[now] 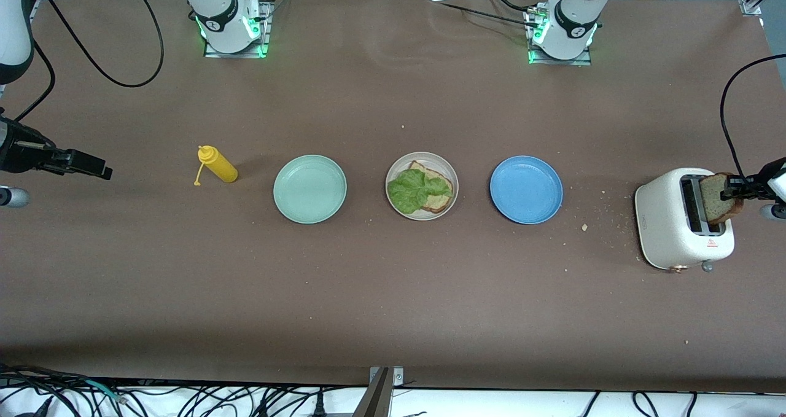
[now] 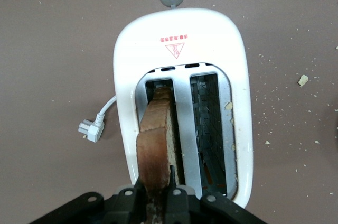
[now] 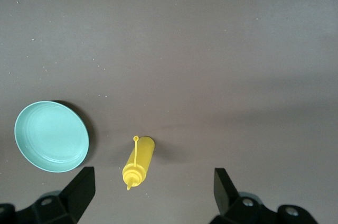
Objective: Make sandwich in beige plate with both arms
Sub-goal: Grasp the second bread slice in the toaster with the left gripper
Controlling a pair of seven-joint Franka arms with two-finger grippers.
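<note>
- Three plates sit in a row across the middle of my front view: the mint green plate left of centre, the beige plate at centre, the blue plate right of centre.
- On the beige plate I see one bread slice lying flat with a lettuce leaf over it.
- At the same depth, a yellow squeeze bottle stands upright left of the mint green plate.
- At the right edge of the frame, a white toaster stands on the table, crumbs scattered beside it.
- My left gripper is over the toaster, clamped on a second bread slice standing upright in one slot.
- My right gripper hangs at the left edge of the frame, fingers wide apart, holding nothing, above bare table near the bottle; that arm waits.
</note>
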